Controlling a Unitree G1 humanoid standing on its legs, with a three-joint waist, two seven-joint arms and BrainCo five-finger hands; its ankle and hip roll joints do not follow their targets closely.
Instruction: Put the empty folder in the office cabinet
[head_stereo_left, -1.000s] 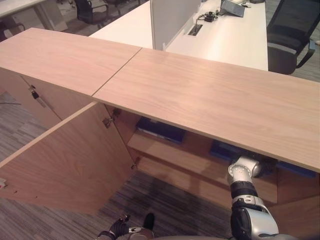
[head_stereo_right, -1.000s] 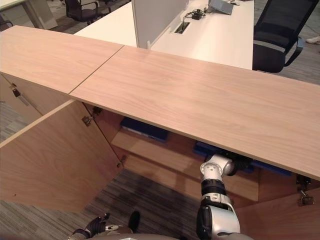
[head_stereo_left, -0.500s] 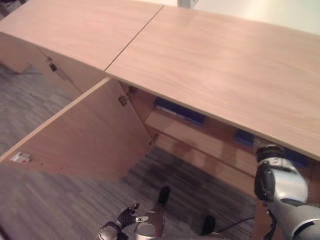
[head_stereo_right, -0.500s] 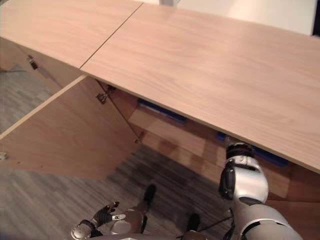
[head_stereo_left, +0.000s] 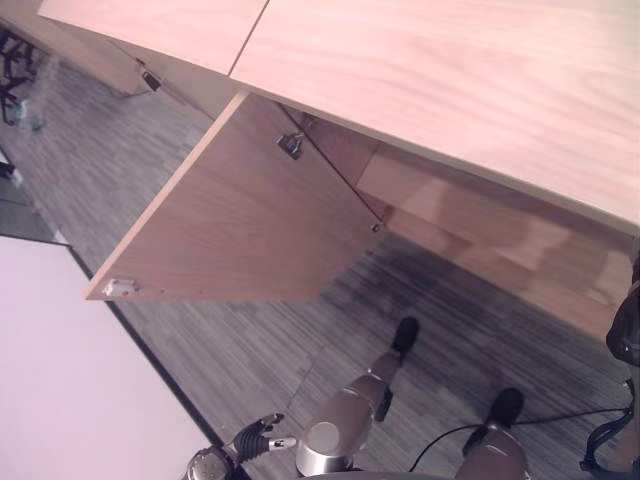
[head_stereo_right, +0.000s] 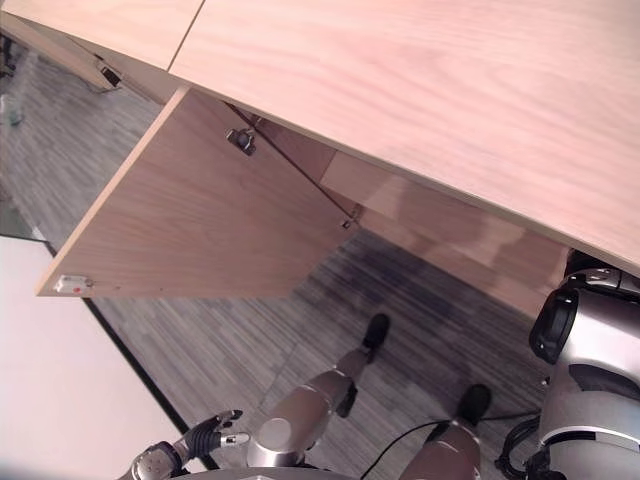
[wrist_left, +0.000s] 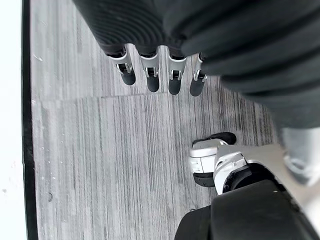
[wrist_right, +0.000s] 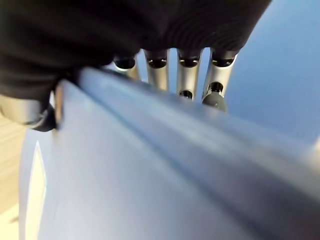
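Observation:
A blue folder lies right against my right hand. The fingers run behind its edge and the thumb presses its near face, so the hand is shut on it. In the eye views my right arm reaches in under the wooden cabinet top, and the hand and folder are out of view. The cabinet's left door stands wide open, with an inner shelf showing behind it. My left hand hangs low over the carpet, with straight fingers and nothing in it.
A white panel fills the lower left beside the grey carpet. The neighbouring cabinet door with a key is closed. The open door's outer corner juts over the floor.
The camera has swung down and to the left, so the desks and the blue folders on the shelf have left the picture. My right arm stays reaching under the cabinet top.

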